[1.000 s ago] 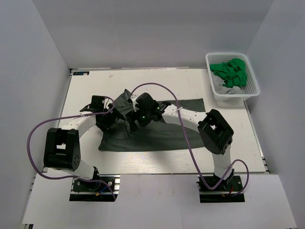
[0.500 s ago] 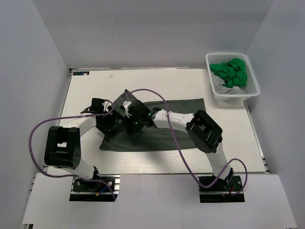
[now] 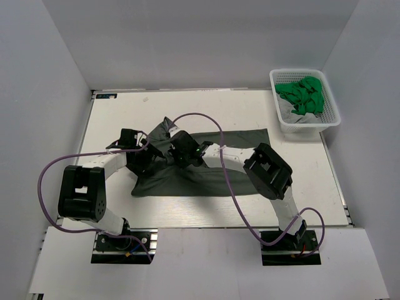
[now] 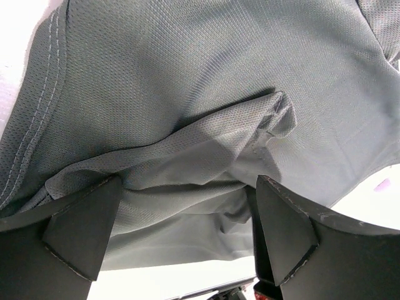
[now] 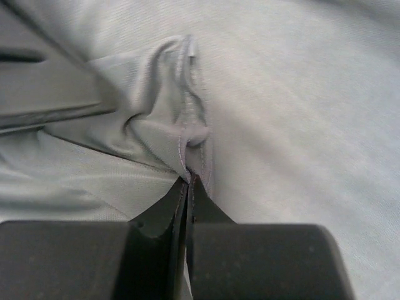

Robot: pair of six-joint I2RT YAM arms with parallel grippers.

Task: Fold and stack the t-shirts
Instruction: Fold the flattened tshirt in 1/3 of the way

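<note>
Clamps grey shirt [image 3: 187, 185] fold in right pincer [image 5: 188, 182]; holds left pincer [image 4: 187, 184] apart, astride bunched cloth, just to its left.

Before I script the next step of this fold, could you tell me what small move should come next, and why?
Probably open the right gripper again to re-grip the cloth: the left gripper's fingers stand wide apart with a ridge of the grey shirt in the gap between them, while the right gripper is shut on just a seam.
</note>
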